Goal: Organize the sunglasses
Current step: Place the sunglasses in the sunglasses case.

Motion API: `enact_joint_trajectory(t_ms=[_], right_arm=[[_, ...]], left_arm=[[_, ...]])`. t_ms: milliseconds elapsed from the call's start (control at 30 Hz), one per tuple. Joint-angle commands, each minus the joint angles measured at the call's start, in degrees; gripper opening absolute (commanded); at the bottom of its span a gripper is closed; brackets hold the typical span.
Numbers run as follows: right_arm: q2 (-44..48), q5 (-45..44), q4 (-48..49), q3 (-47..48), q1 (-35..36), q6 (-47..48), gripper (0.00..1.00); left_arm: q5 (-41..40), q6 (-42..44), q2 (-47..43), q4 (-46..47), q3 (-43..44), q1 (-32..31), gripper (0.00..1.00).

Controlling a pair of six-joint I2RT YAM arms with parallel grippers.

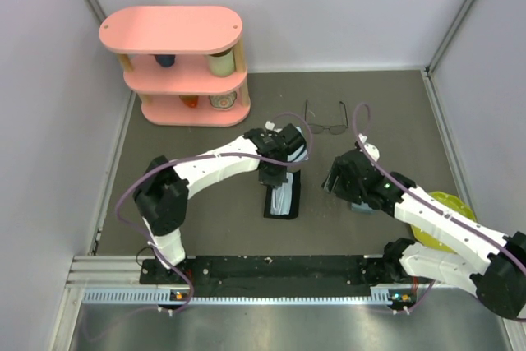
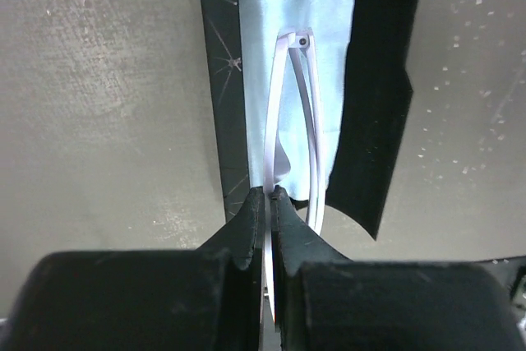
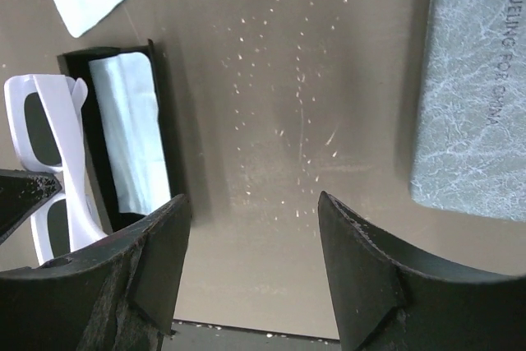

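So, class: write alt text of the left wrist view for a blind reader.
The left gripper is shut on the bridge of the white sunglasses, holding them over an open black case with a light blue cloth inside.

My left pincer (image 2: 269, 196) hides part of the white sunglasses (image 2: 289, 104) in its wrist view. From above, my right arm (image 1: 427, 215) covers most of the grey-blue case (image 1: 362, 207); the right wrist view cuts it at the top and right edges.
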State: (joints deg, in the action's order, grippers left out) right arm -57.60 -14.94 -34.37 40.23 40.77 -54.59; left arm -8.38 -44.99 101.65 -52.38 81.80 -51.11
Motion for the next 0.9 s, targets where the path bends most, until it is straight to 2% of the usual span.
enact_joint_trajectory(t_ms=[0,200,567,700,867], right_arm=[[2.4,-0.4,-1.8,-1.0,-0.8,-0.4,0.63],[3.9,-0.3,-2.4,-2.2,-1.2,-0.3,0.63],[4.3,-0.2,-2.3,-2.9,-1.4,-1.2,0.63],[4.7,-0.3,-2.4,-2.7,-1.4,-1.5,0.63],[5.4,1.0,-2.9,-0.1,-1.5,0.6,0.63]], left_arm=[[-5.7,-2.2,2.5,-3.7,3.3,-1.8,0.0],[-9.4,-1.6,8.9,-8.0,8.4,-2.5,0.0],[-13.1,-1.6,11.2,-8.3,7.1,-4.1,0.0],[-11.5,-1.4,11.0,-6.9,6.2,-4.5,0.15],[-11.3,-1.2,9.5,-6.9,6.2,-4.6,0.28]])
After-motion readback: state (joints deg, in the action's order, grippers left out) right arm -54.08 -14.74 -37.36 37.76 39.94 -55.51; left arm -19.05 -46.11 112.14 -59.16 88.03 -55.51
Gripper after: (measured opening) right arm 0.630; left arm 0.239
